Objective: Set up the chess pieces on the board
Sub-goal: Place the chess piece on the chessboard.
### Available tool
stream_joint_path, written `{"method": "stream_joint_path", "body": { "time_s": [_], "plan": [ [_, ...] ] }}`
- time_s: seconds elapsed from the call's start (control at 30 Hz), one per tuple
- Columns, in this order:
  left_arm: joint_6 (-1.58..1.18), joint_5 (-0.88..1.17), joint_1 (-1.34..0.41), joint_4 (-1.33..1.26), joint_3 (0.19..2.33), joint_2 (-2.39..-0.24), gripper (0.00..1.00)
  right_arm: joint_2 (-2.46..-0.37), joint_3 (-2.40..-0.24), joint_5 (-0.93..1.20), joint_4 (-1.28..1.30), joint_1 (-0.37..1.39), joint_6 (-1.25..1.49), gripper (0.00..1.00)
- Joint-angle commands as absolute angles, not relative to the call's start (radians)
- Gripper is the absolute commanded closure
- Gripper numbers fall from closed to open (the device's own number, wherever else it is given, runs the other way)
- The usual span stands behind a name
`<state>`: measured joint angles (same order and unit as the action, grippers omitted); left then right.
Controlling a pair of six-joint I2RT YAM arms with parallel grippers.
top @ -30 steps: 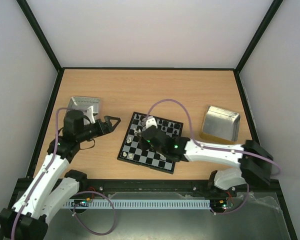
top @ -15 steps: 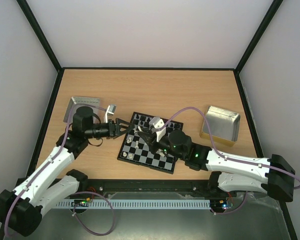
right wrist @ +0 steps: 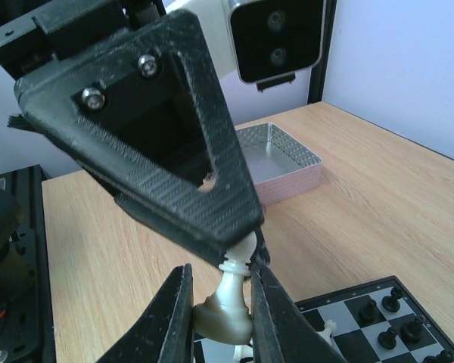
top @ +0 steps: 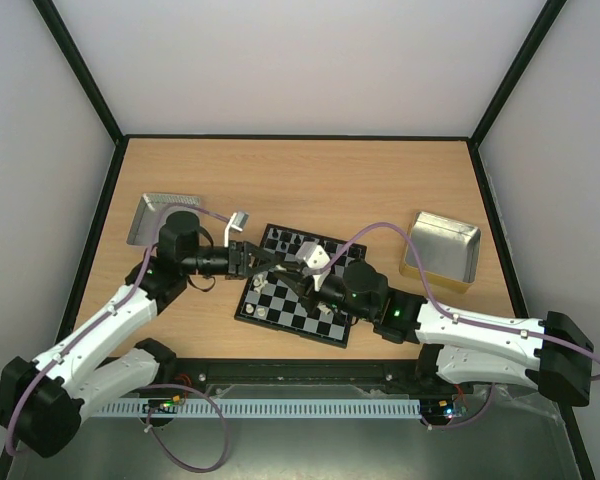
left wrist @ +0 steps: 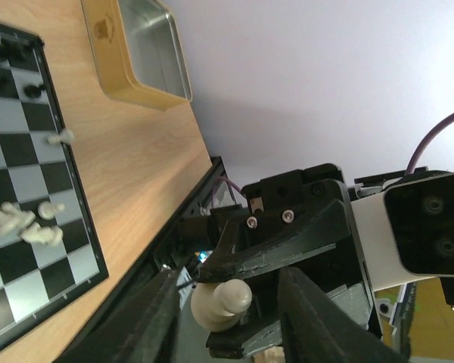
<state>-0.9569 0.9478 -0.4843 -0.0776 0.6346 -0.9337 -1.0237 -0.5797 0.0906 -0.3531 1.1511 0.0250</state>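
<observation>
Over the board's [top: 272,302] left part my two grippers meet. My right gripper [right wrist: 221,271] is shut on the base of a cream-white chess piece [right wrist: 228,311], whose head points at the left gripper. My left gripper [left wrist: 231,276] straddles that same piece [left wrist: 221,302], its fingers [left wrist: 147,318] still apart with a gap on each side. From above the left gripper [top: 264,257] and the right gripper [top: 284,272] overlap and the held piece is visible. Black pieces [top: 305,242] stand along the far row. A few white pieces [left wrist: 19,219] lie tipped on the board [left wrist: 15,151].
A silver tray [top: 160,208] sits at the back left, behind the left arm. A second metal tray [top: 442,245] with a gold wall lies right of the board. The table's black front rail [top: 310,372] runs close under both arms.
My left arm swung right from the left tray to the board's left edge and its jaws narrowed around the piece. The right arm drew back and now holds the white piece up to it.
</observation>
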Motion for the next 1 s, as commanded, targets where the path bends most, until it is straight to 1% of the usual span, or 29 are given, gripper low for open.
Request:
{"method": "stream_joint_path", "body": {
  "time_s": [0.0, 0.13, 0.3, 0.33, 0.43, 0.5, 0.57, 0.6, 0.7, 0.8, 0.9, 0.97],
  "plan": [
    [-0.896, 0.979, -0.524, -0.063, 0.662, -0.951, 0.66, -1.015, -0.574, 0.098, -0.387, 1.146, -0.002, 0.88],
    [-0.884, 0.974, -0.527, -0.057, 0.663, -0.961, 0.84, -1.018, -0.574, 0.097, -0.384, 1.147, 0.0, 0.88],
    [-0.876, 0.966, -0.528, -0.056, 0.662, -0.958, 0.97, -1.017, -0.571, 0.101, -0.376, 1.147, 0.006, 0.87],
    [-0.875, 0.962, -0.528, -0.057, 0.663, -0.955, 0.97, -1.016, -0.571, 0.101, -0.373, 1.147, 0.008, 0.85],
    [-0.866, 0.94, -0.527, -0.058, 0.667, -0.942, 0.98, -1.011, -0.571, 0.092, -0.355, 1.146, 0.029, 0.73],
    [-0.853, 0.903, -0.528, -0.043, 0.671, -0.926, 0.98, -1.006, -0.581, 0.073, -0.325, 1.147, 0.06, 0.62],
    [-0.82, 0.845, -0.528, -0.003, 0.679, -0.909, 0.98, -0.993, -0.585, 0.048, -0.293, 1.147, 0.107, 0.47],
    [-0.799, 0.806, -0.527, 0.026, 0.684, -0.899, 0.97, -0.983, -0.584, 0.031, -0.28, 1.146, 0.134, 0.41],
    [-0.72, 0.63, -0.528, 0.136, 0.702, -0.871, 0.98, -0.93, -0.566, -0.044, -0.262, 1.146, 0.226, 0.37],
    [-0.654, 0.445, -0.538, 0.214, 0.702, -0.84, 0.98, -0.91, -0.581, -0.241, -0.197, 1.146, 0.364, 0.36],
    [-0.619, 0.308, -0.57, 0.233, 0.687, -0.818, 0.98, -0.959, -0.657, -0.423, -0.048, 1.131, 0.49, 0.36],
    [-0.611, 0.242, -0.608, 0.229, 0.669, -0.814, 0.97, -1.011, -0.717, -0.455, 0.057, 1.098, 0.578, 0.36]
  ]
}}
